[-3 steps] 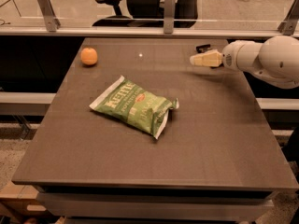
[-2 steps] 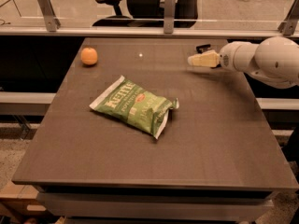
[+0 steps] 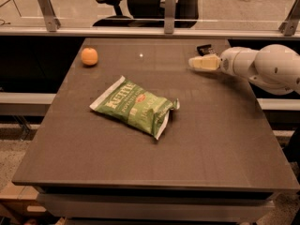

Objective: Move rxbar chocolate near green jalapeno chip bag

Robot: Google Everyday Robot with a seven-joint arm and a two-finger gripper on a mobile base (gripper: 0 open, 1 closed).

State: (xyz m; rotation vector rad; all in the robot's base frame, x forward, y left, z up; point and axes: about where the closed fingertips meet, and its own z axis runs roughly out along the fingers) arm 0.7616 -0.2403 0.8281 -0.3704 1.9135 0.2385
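**End effector reaches in from the right, rxbar chocolate just behind it**

The white, rounded arm (image 3: 267,67) comes in from the right edge of the view and lies nearly level over the bench (image 3: 211,144). Its pale, wedge-shaped end effector (image 3: 193,63) points toward camera-left above the far right part of the surface. Whether it is open or closed cannot be told, and nothing shows in its grasp.

Nearer the camera than the end effector, and to its camera-left, the green jalapeno chip bag (image 3: 136,106) lies flat. It is crinkled and glossy, with white lettering, a small red mark and white sealed ends. The bench top is a dull, dark brown slab with a square front edge.

Just behind the end effector, on its far side, the rxbar chocolate (image 3: 205,49) lies on the bench, a small flat black rectangle. It is well apart from the bag. Far off to camera-left of the end effector, near the back corner, sits a smooth round orange (image 3: 89,56).

Against the view a second ago, the arm sits slightly lower and the black bar shows more plainly above it. The bag and the orange lie where they were.
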